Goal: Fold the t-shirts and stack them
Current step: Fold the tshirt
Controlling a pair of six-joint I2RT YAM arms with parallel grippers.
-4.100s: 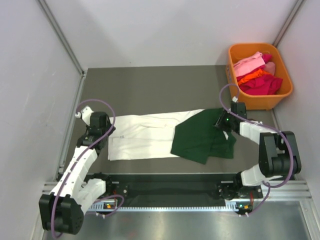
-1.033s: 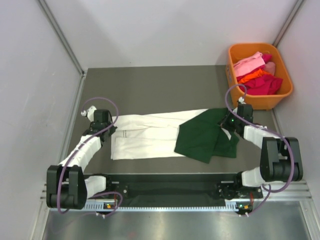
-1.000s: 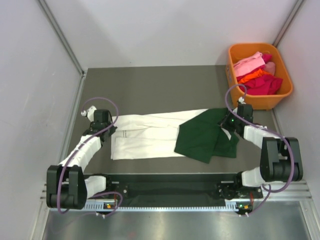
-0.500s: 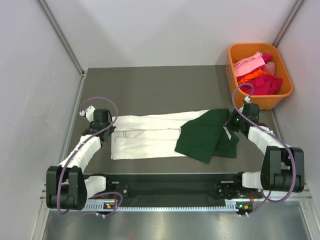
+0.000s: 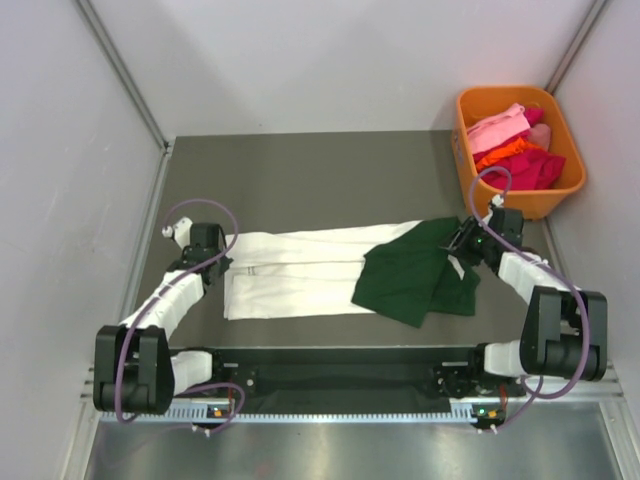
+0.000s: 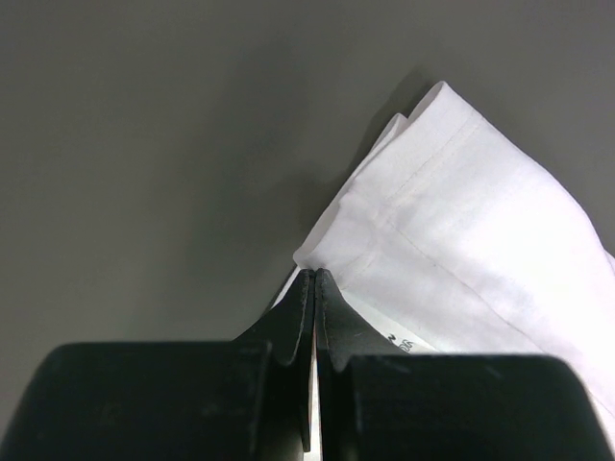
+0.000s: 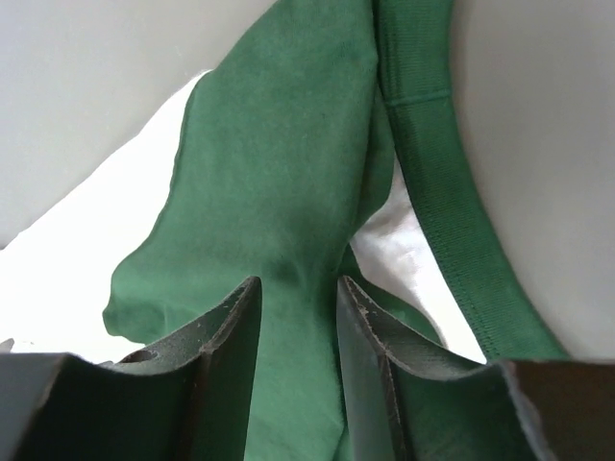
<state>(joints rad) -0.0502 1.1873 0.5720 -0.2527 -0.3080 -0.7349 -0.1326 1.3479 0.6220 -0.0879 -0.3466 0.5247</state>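
While pinched, white shirt [image 5: 300, 272] lies flat.

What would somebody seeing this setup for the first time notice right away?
A dark green t-shirt lies rumpled over the right end of a long white t-shirt stretched across the grey table. An orange basket heaped with pink and red clothes sits at the far right corner. The left gripper is pinched shut on the white shirt's left edge, while the right gripper stands open over the green cloth.
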